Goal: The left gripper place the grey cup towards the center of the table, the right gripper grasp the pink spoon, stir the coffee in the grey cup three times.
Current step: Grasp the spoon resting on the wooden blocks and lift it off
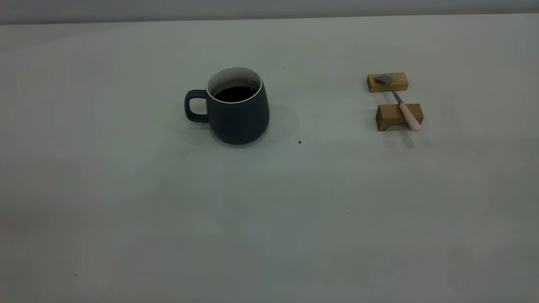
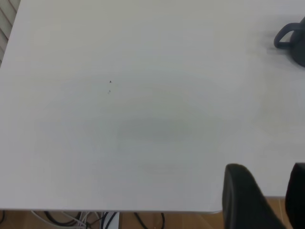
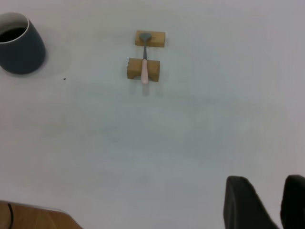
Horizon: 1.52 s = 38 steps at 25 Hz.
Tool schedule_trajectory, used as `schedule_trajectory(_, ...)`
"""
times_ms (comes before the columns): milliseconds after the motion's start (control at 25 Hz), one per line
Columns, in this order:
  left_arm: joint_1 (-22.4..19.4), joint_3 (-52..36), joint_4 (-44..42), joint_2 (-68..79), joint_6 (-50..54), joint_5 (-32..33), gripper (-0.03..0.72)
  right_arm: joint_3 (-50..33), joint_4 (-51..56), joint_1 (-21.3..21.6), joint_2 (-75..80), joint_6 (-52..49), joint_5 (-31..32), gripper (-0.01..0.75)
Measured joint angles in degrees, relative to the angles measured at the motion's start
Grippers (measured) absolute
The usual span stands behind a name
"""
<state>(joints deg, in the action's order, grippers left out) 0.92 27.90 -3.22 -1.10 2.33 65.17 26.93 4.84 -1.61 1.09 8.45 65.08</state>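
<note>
You've got one grey cup [image 1: 238, 110] standing upright on the table [image 1: 126, 210], a little left of the middle and toward the far side, its loop handle pointing left. Inside it sits the coffee [image 1: 235, 93], dark, its surface well below the white rim. Just right of the cup there's a single dark speck [image 1: 299, 142]. Move right and you find two wooden blocks [image 1: 398, 116], one farther, one nearer, with one pink spoon [image 1: 399, 102] bridging them: metal bowl on the far block, pink handle over the near one. Neither arm shows in the exterior view. Your left gripper [image 2: 266, 198] hangs over the table's front edge, fingers parted, holding nothing. Your right gripper [image 3: 264, 202] hovers well apart from the spoon, fingers likewise parted and empty.
</note>
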Motion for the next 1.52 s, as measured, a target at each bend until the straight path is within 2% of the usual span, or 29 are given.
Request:
schedule_trajectory(400,0.0,0.0,0.0,0.0,0.0,0.0,0.297,0.18,0.0,0.0,0.15,-1.09,0.08,0.239)
schedule_trajectory(600,0.0,0.0,0.0,0.0,0.0,0.0,0.297,4.64,-0.43,0.0,10.11,-1.56,0.38,0.281)
schedule_trajectory(760,0.0,0.0,0.0,0.0,0.0,0.0,0.297,7.44,-0.15,0.0,26.87,-2.41,-5.04,0.423)
schedule_trajectory(880,0.0,0.0,0.0,0.0,0.0,0.0,0.297,8.25,1.04,0.0,39.52,-2.63,-12.91,0.569)
schedule_trajectory(960,0.0,0.0,0.0,0.0,0.0,0.0,0.297,8.87,2.56,0.0,47.83,-2.62,-19.28,0.639)
schedule_trajectory(1080,0.0,0.0,0.0,0.0,0.0,0.0,0.297,10.08,4.83,-0.8,59.47,-0.39,-26.81,0.669)
schedule_trajectory(1240,0.0,0.0,0.0,0.0,0.0,0.0,0.297,12.94,6.44,-3.54,74.3,2.25,-34.21,0.673)
schedule_trajectory(1520,0.0,0.0,0.0,0.0,0.0,0.0,0.297,22.46,6.74,-7.83,97.43,3.61,-37.67,0.673)
